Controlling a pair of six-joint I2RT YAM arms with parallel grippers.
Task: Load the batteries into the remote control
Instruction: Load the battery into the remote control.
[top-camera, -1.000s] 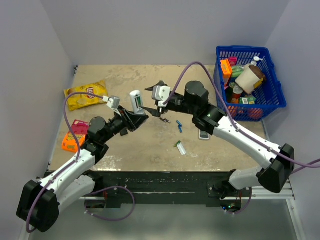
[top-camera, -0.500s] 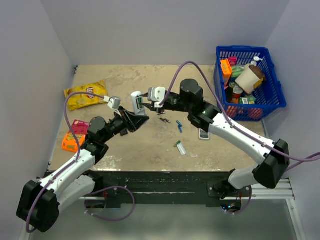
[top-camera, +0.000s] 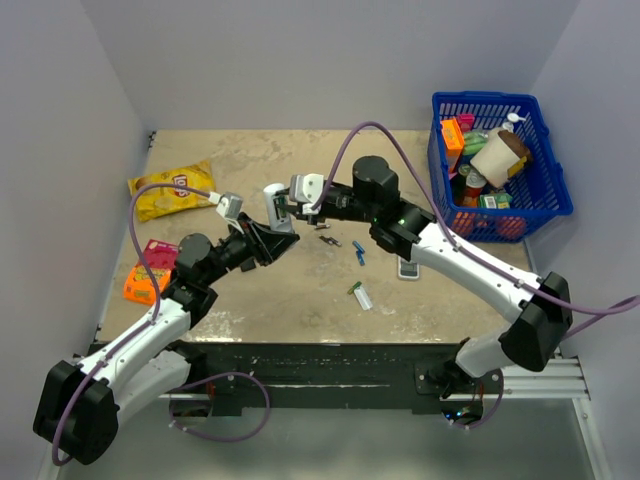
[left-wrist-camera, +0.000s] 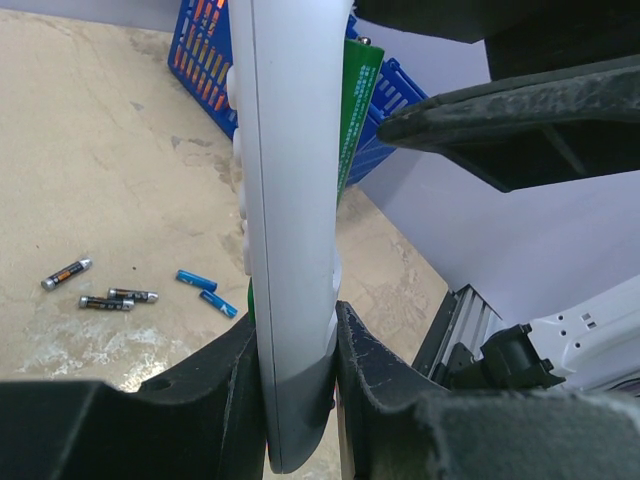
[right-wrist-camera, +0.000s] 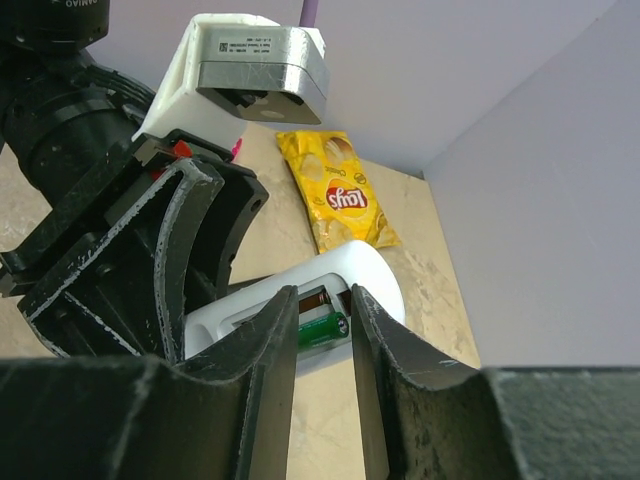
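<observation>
Plastic up front: the remote control (left-wrist-camera: 290, 200), a smooth white bar with a rounded end, is held by one end between the matte black, grainy fingers of the left gripper (left-wrist-camera: 297, 332), jaws tight on it. Across from it the right gripper (right-wrist-camera: 322, 318) has its jaws narrow, the rough dark fingers (right-wrist-camera: 270, 340) straddling a glossy green battery (right-wrist-camera: 322, 328) that sits at the remote's open back compartment. Pinched or merely framed, I cannot tell. In the left wrist view that green cylinder sticks out at a slant from the remote's back. Underneath, the table (top-camera: 260, 290) is a tan, mottled, stone-look surface, boxed in by plain pale lavender walls (top-camera: 300, 60). Scattered on it are thin dark cells (left-wrist-camera: 105, 302), two blue cells (left-wrist-camera: 197, 281), and towards the front a second green cell (top-camera: 353, 289) just beside a small white piece (top-camera: 364, 299). A crinkly yellow chip bag (top-camera: 170, 190) lies at far left, with pink and orange packets (top-camera: 148, 270) nearer the arms. Over at far right, the blue lattice basket (top-camera: 545, 105) is crammed: a white cup (top-camera: 497, 155) with a brown end tipped on its side, an orange box (top-camera: 452, 133), and green and red packs too jumbled to name.
</observation>
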